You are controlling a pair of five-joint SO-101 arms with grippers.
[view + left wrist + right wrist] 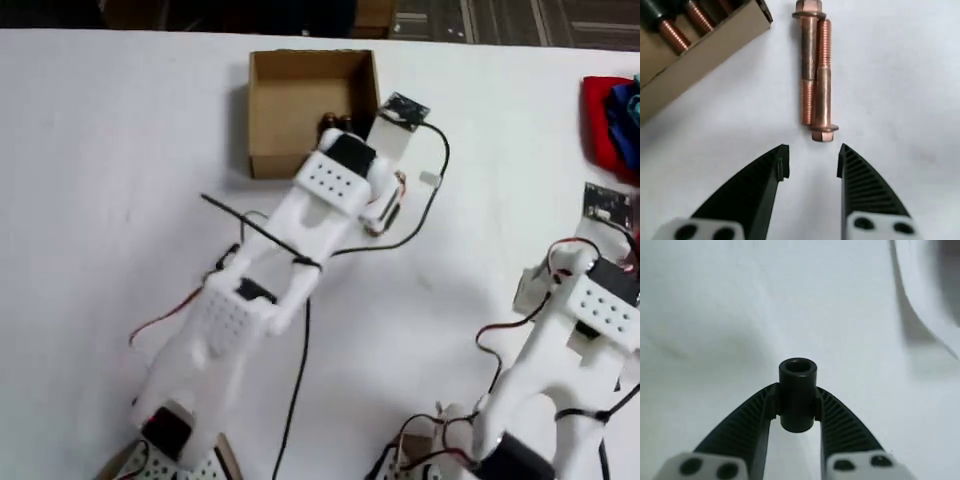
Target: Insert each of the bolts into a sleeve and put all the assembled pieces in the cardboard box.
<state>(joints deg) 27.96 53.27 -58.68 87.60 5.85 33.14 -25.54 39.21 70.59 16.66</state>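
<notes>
Two copper bolts (815,75) lie side by side on the white table, head to tail, just beyond my open left gripper (812,162). The cardboard box (695,52) stands beside them, holding several assembled pieces (672,30) with black sleeves and copper threads. From above, the left arm (340,175) reaches to the box's (270,110) near right corner. My right gripper (797,407) is shut on a black sleeve (797,392), held upright with its bore facing out, above the bare table. The right arm (590,310) sits at the right edge.
A red and blue cloth (610,115) lies at the far right edge of the table. Cables (420,200) trail from both arms across the table. Open white surface stretches left of the box and between the arms.
</notes>
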